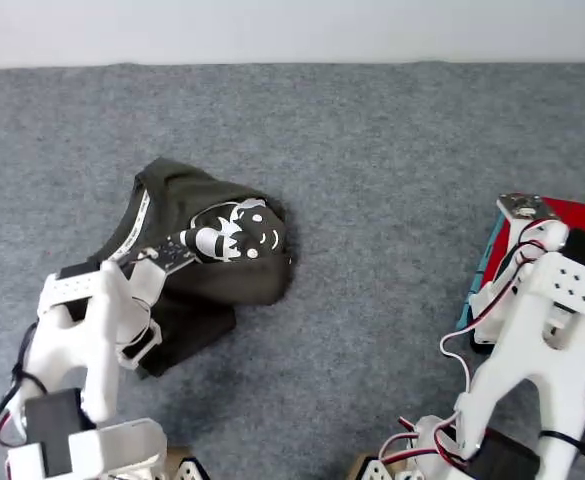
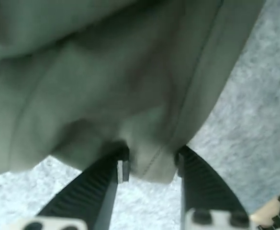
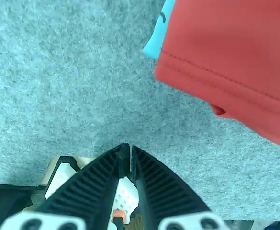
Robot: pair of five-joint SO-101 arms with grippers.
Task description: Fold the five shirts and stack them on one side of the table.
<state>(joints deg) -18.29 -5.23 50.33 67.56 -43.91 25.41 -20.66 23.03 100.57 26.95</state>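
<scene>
A dark olive shirt [image 1: 212, 250] with a black-and-white print lies bunched on the left part of the grey table. My left gripper [image 2: 151, 165] is at its near edge, closing on a fold of the olive fabric [image 2: 149, 160] between its black fingers. The left arm [image 1: 87, 330] covers the shirt's near-left corner in the high view. At the right edge lies a folded red shirt [image 3: 230, 62] on top of a light blue one [image 3: 159, 33]. My right gripper [image 3: 130, 151] is shut and empty, over bare carpet just beside that stack.
The grey carpeted table [image 1: 372, 180] runs open between the olive shirt and the stack at the right edge [image 1: 582, 225]. The right arm [image 1: 532, 330] stands over the stack's near side. The arm bases sit at the table's near edge.
</scene>
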